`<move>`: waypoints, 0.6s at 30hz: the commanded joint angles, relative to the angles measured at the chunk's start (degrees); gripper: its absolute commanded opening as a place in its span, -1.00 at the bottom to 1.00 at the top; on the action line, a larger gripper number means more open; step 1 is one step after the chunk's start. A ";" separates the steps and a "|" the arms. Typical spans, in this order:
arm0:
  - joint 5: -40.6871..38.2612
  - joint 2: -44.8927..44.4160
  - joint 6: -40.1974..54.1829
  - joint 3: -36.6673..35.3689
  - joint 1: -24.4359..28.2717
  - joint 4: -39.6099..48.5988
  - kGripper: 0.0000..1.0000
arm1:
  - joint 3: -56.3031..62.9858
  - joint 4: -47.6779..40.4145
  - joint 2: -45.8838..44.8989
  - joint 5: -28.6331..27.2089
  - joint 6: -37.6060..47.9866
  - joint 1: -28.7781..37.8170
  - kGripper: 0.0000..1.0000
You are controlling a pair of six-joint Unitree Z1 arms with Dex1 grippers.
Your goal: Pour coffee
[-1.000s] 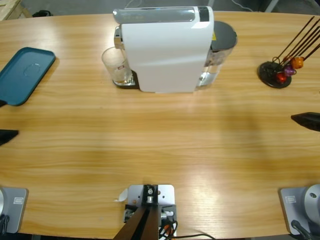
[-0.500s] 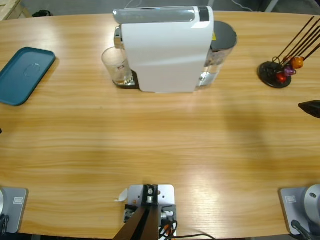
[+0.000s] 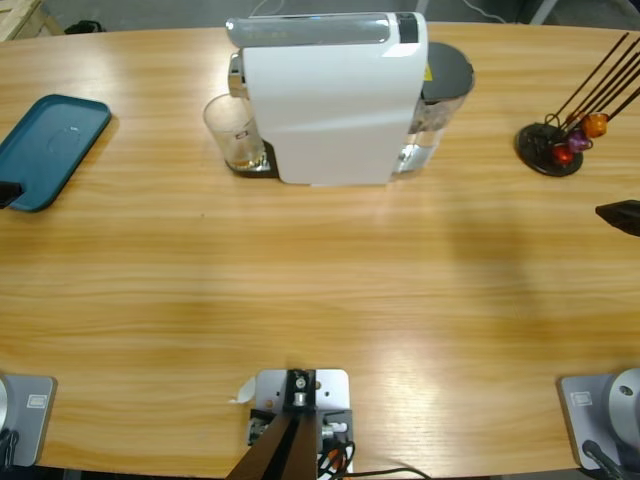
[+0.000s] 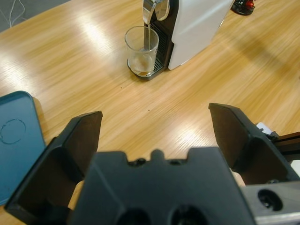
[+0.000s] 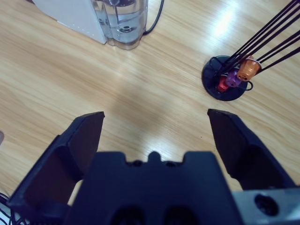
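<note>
Leave the one white coffee machine running: a stream is falling from its spout into the single clear tumbler on the drip tray, where the coffee lies shallow. Hold both grippers back until flow stops. Left gripper and right gripper: jaws spread wide, empty. One teal tray; three capsules.

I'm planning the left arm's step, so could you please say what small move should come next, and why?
Probably ease the left claw forward toward the glass. Its jaws are open and empty, and the glass sits under the spout with a little coffee, well ahead.
</note>
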 commanded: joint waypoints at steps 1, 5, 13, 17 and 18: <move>-1.10 3.09 1.63 2.68 0.49 -2.13 1.00 | -0.91 -0.45 2.20 -0.18 -0.51 0.49 1.00; -0.66 4.52 2.86 2.56 0.49 -4.12 1.00 | -0.91 -0.42 2.20 -0.25 -0.51 0.49 1.00; -1.41 2.42 0.57 1.30 1.63 -5.05 1.00 | -0.99 -0.42 2.58 -0.25 -0.51 0.49 1.00; -1.45 0.89 -0.90 4.37 1.63 -6.09 1.00 | -0.99 -0.42 2.72 -0.25 -0.51 0.49 1.00; -1.52 -0.35 -1.34 5.69 1.63 -6.49 1.00 | -1.01 -0.42 2.72 -0.25 -0.51 0.49 1.00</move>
